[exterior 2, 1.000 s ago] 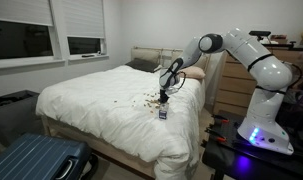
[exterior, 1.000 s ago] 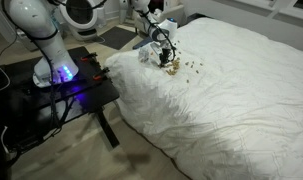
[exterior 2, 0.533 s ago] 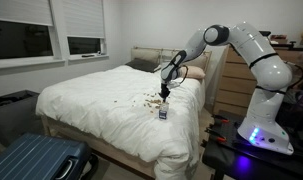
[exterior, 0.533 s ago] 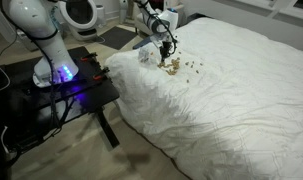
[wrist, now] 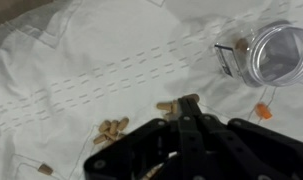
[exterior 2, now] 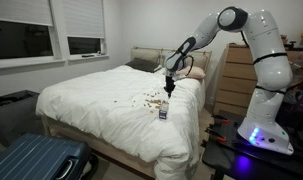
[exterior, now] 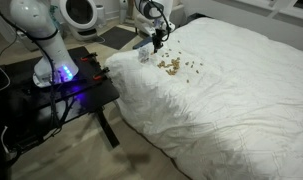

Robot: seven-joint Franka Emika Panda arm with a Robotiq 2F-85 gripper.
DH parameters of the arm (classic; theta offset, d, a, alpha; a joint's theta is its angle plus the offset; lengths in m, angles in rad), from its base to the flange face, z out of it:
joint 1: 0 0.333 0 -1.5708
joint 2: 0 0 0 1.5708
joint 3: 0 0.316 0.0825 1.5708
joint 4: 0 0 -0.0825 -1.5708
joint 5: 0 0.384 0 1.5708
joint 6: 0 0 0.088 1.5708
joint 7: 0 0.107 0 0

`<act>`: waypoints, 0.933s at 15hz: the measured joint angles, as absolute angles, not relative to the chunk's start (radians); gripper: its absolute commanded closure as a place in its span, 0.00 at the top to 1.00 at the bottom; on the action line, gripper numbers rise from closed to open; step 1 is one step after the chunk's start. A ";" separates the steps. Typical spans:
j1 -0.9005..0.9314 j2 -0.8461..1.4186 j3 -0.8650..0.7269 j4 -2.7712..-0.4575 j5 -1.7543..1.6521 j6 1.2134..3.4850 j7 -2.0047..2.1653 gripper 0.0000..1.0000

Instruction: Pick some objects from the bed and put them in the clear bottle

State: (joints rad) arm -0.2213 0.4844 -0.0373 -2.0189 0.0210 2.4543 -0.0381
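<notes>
- Wrist view: fingers (wrist: 188, 103) pressed together, no gap showing. A tan bit sits right at the tips; cannot tell whether it is pinched or lying on the duvet.
- Clear bottle (wrist: 276, 52) is above and right of the fingers in this view, open mouth toward the camera.
- Pellets (wrist: 113, 127) are clustered just left of the fingers on the bed (wrist: 81, 60).
- In both exterior views the fingers (exterior: 157, 38) (exterior 2: 170, 90) hang above the duvet, with the bottle (exterior 2: 162, 113) near below.

Bottle (wrist: 276, 52) near pellets (wrist: 113, 128) (on bed (wrist: 81, 60))
</notes>
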 measured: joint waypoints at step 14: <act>-0.087 0.323 -0.034 -2.202 0.004 2.531 -0.038 0.00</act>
